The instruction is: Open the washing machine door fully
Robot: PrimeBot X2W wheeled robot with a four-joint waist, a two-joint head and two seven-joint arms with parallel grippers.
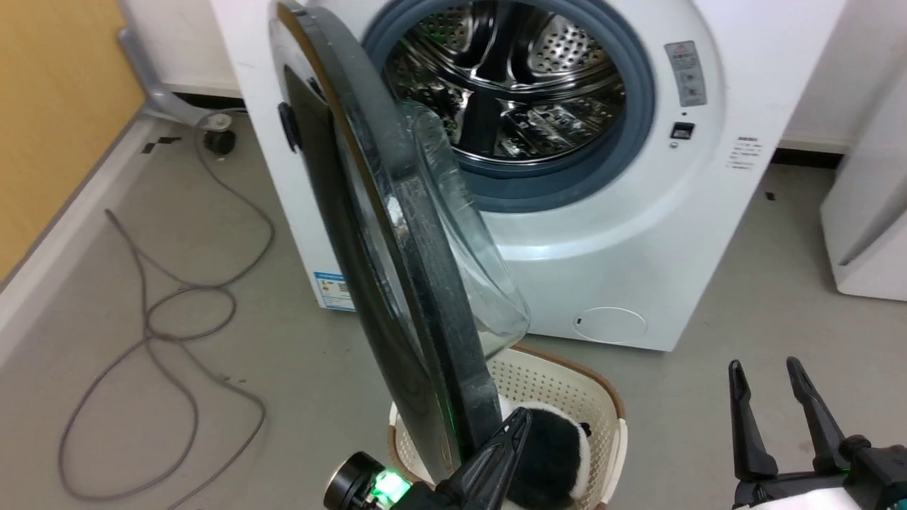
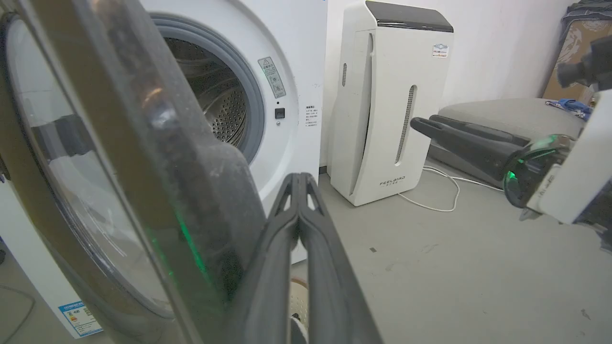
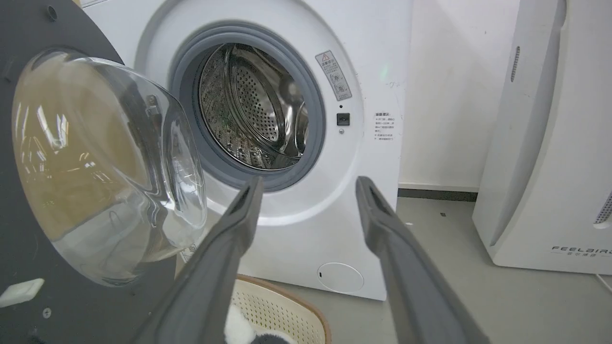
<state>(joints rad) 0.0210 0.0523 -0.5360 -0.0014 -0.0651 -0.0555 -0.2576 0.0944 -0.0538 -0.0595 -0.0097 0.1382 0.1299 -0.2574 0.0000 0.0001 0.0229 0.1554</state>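
Midway through the swing, with the door (image 1: 425,283) roughly half open off the washing machine's (image 1: 623,234) left hinge, the left gripper (image 2: 300,184) closed tight on nothing against its inner rim, the right gripper (image 1: 769,375) spread empty; needs pushing further outward.

Laundry corner: washing machine (image 1: 638,234), basket (image 1: 553,386)

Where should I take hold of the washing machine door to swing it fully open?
Pinch the washing machine door at its thick black rim, low on the free edge facing the robot, near the shut left pincer. Come straight in with one finger on each face: the door stands edge-on to it, and the bulging glass bowl looks too smooth and round to hold.
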